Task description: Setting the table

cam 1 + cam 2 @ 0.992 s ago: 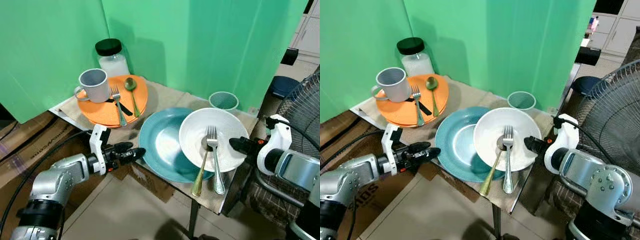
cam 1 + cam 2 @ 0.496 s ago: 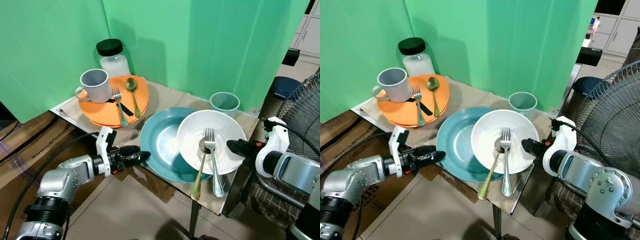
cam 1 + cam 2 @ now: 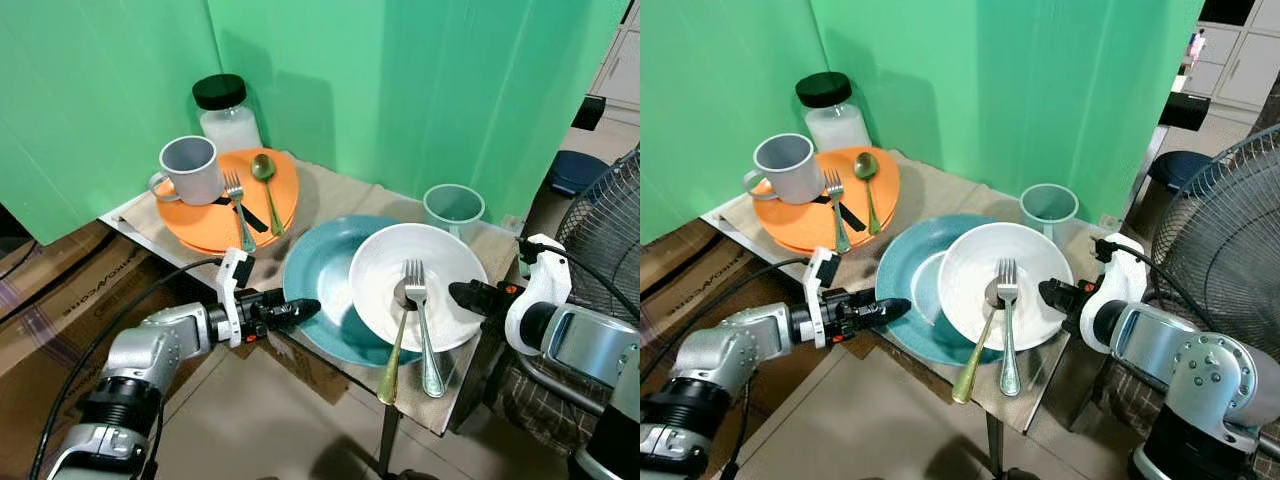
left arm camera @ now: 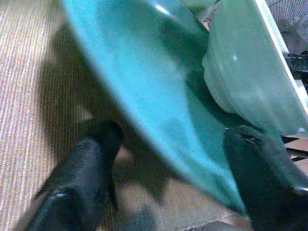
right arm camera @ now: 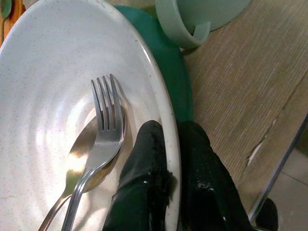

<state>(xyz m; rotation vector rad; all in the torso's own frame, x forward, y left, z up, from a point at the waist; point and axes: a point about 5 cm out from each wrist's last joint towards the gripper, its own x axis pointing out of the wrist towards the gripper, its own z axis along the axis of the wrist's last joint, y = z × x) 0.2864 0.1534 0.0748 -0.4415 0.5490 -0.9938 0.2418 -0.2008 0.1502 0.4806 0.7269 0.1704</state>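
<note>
Now the left gripper [image 3: 300,307] has come in from off the table's near-left edge and reaches the rim of the teal plate [image 3: 320,285]; a second ago it was already close to it. In the left wrist view its fingers [image 4: 82,178] are spread wide with the plate's rim passing between them, one above and one below, not clamped yet. The right gripper [image 3: 462,293] has crept a bit toward the table's middle along with the white bowl [image 3: 440,262]; the right wrist view shows its fingers [image 5: 144,178] pinched on the bowl's rim, one inside, one outside. The bowl sits on the right half of the teal plate and seems nudged slightly left. Silver fork [image 3: 419,320] and gold spoon [image 3: 392,355] lie in the bowl, handles hanging over the bowl's near rim. Green cup [image 3: 453,209] near the far-right edge. Orange plate [image 3: 190,225] at the far-left corner carries the grey mug [image 3: 190,170], a second fork [image 3: 236,208] and a spoon [image 3: 266,188], jar [image 3: 226,113] behind it. Likely meaning: both arms now in place to reposition the plate-and-bowl setting; the left one needs to close first
</note>
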